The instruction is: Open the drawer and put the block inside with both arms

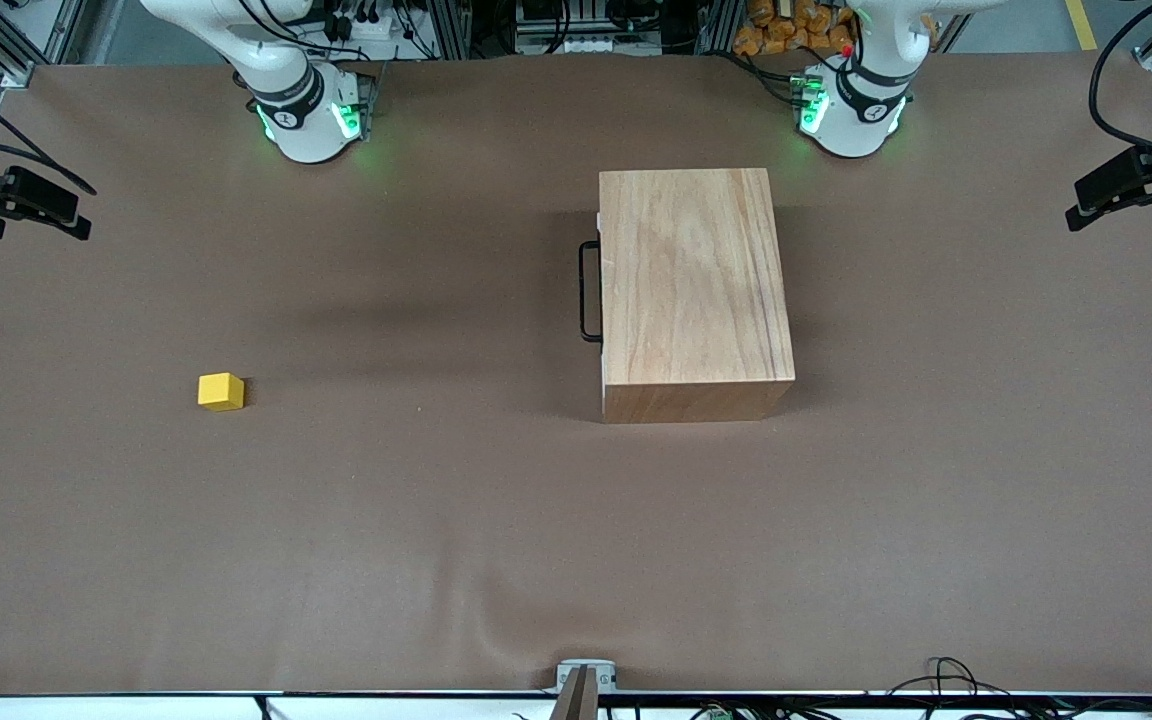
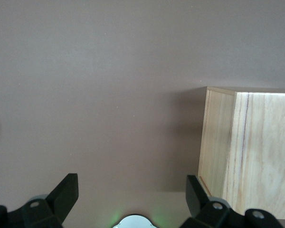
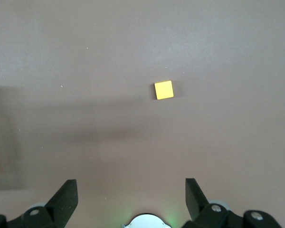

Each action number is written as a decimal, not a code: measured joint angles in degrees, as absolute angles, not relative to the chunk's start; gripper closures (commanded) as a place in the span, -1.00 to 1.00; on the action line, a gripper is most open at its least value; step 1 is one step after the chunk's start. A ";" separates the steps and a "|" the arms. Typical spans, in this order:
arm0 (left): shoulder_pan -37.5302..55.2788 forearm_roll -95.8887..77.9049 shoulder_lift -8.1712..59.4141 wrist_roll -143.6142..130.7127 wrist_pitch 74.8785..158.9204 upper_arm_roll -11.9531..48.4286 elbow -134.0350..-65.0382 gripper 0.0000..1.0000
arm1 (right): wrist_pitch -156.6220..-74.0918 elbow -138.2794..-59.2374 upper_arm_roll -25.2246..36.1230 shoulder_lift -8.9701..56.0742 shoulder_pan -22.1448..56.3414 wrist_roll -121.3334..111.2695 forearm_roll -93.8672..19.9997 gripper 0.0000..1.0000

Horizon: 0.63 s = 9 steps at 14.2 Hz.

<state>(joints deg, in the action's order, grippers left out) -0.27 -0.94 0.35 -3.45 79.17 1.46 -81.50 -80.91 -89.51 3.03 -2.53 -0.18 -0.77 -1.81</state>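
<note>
- The drawer [image 1: 599, 280] sat shut inside the large wooden box [image 1: 694, 290]. Only its thin white front edge and black loop handle [image 1: 589, 291] showed, on the box's side facing the right arm's end of the table; the tray itself was hidden.
- The block [image 1: 221, 391], a small yellow cube, lay on the bare brown table [image 1: 436, 520], well apart from the box, toward the right arm's end and slightly nearer the front camera than the box.
- Both arms were cut off by the top of the front view; their green-lit bases showed, and both hands appeared at its side edges.
- The left gripper [image 2: 132, 195] hung above the table with its fingers spread wide. A corner of the box stood near one fingertip, the box's remaining bulk running out of the wrist view.
- The right gripper [image 3: 131, 195] hung high over open table, fingers likewise spread wide and holding nothing, with the block in sight below.
</note>
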 measured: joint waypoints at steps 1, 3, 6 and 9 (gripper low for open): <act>-0.27 -0.94 0.35 -3.45 79.17 1.46 -81.50 -1.00 | -80.85 -89.51 3.03 -2.54 -0.18 -0.76 -1.81 -1.00; -0.27 -0.96 0.35 -3.45 79.17 1.46 -81.50 -1.00 | -80.84 -89.51 3.02 -2.54 -0.15 -0.76 -1.82 -1.00; -0.26 -1.39 0.35 -3.45 79.14 1.48 -81.50 -1.00 | -80.58 -89.51 3.00 -2.54 -0.12 -0.75 -1.82 -1.00; -0.09 -1.81 0.35 -3.45 78.89 1.62 -81.50 -1.00 | -80.20 -89.52 3.01 -2.54 -0.12 -0.72 -1.82 -1.00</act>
